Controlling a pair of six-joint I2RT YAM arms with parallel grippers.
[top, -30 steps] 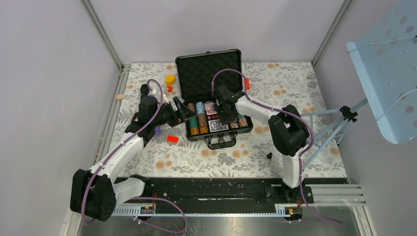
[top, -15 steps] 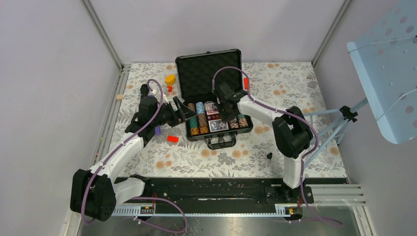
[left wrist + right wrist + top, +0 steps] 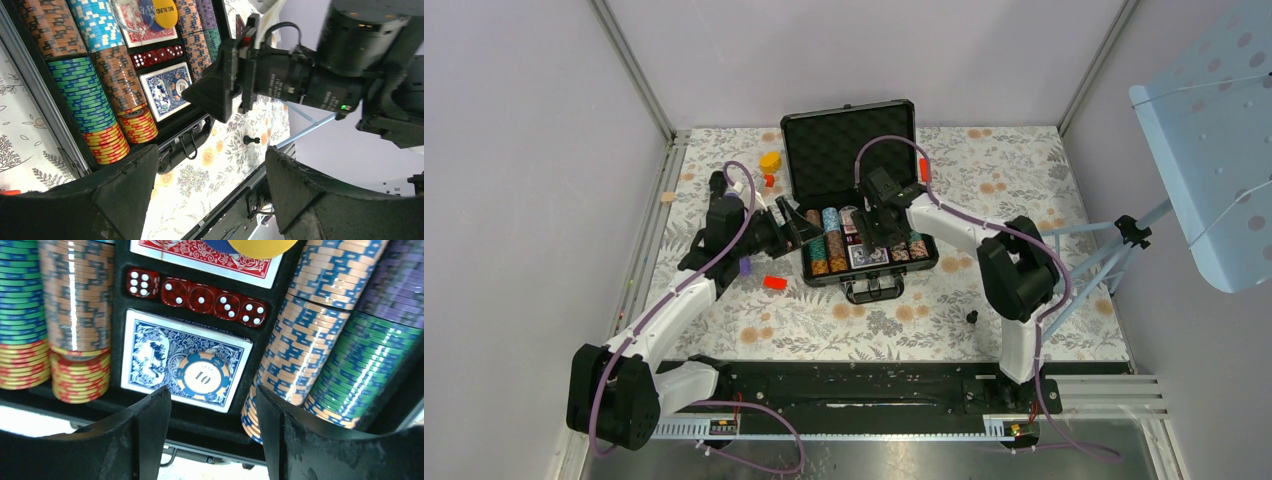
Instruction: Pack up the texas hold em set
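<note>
The texas hold em set's black case [image 3: 921,262] lies open mid-table, its foam-lined lid [image 3: 849,148] raised. Rows of striped chips [image 3: 75,300] flank a blue card deck [image 3: 150,352], on which a single "10" chip [image 3: 202,376] lies. Red dice [image 3: 200,296] sit in a row behind the deck, and a red deck [image 3: 200,255] lies behind those. My right gripper [image 3: 212,395] hovers open just above the blue deck, holding nothing. My left gripper [image 3: 210,160] is open and empty beside the case's left edge [image 3: 804,250].
Left of the case lie a yellow block [image 3: 770,160], two red blocks [image 3: 774,282] and a purple-and-black cylinder [image 3: 744,266]. A small black peg [image 3: 971,318] stands on the floral cloth in front of the case. Tripod legs [image 3: 1114,250] stand at the right.
My right gripper has barely moved and its jaws have spread apart. The left arm has not moved.
</note>
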